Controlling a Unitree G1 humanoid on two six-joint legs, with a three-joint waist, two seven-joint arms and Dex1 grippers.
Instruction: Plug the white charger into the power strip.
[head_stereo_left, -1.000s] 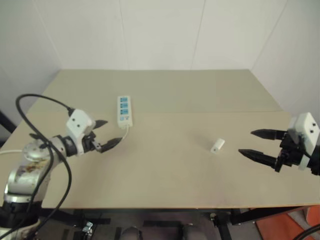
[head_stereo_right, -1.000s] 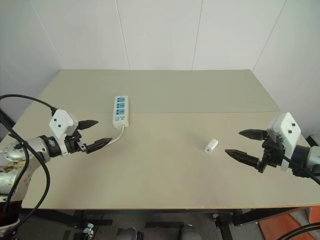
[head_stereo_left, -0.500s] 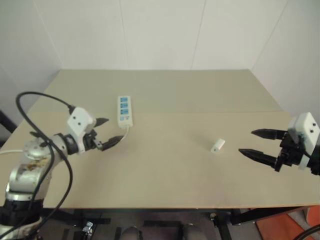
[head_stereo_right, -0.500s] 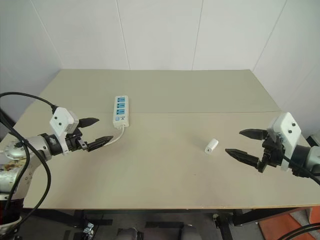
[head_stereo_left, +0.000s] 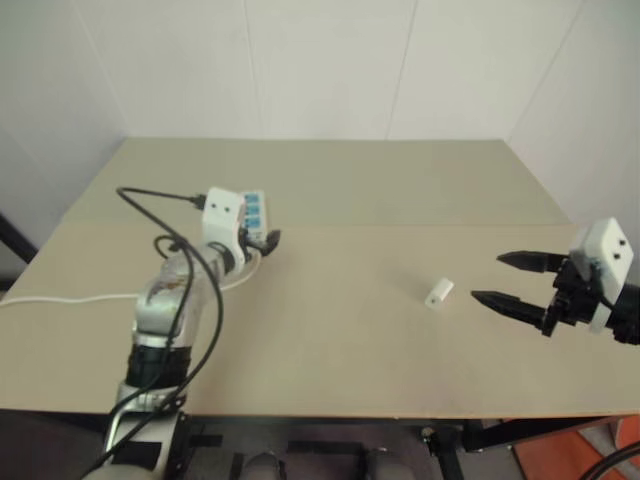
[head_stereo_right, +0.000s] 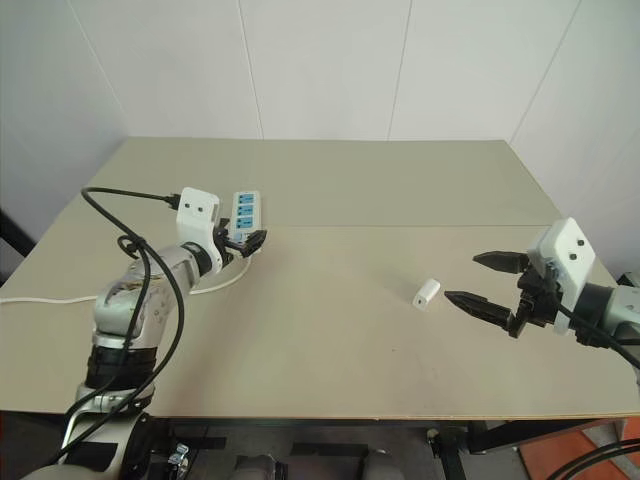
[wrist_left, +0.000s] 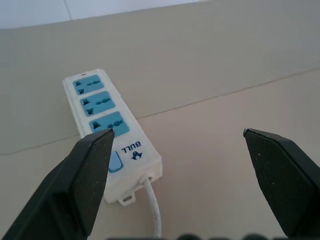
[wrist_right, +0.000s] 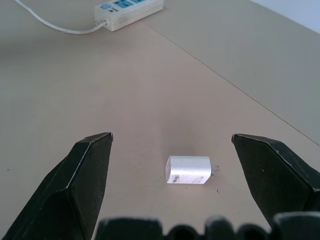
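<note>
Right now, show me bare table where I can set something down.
Free: the table behind the white charger, and the front stretch between charger and left arm. Crowded: the left side, where the open left gripper hangs at the power strip and its cord.

You see a white power strip (wrist_left: 111, 131) with three blue socket faces and a white cord (wrist_left: 153, 211), a plain white charger (wrist_right: 188, 170), and a beige table (head_stereo_right: 340, 320).
</note>
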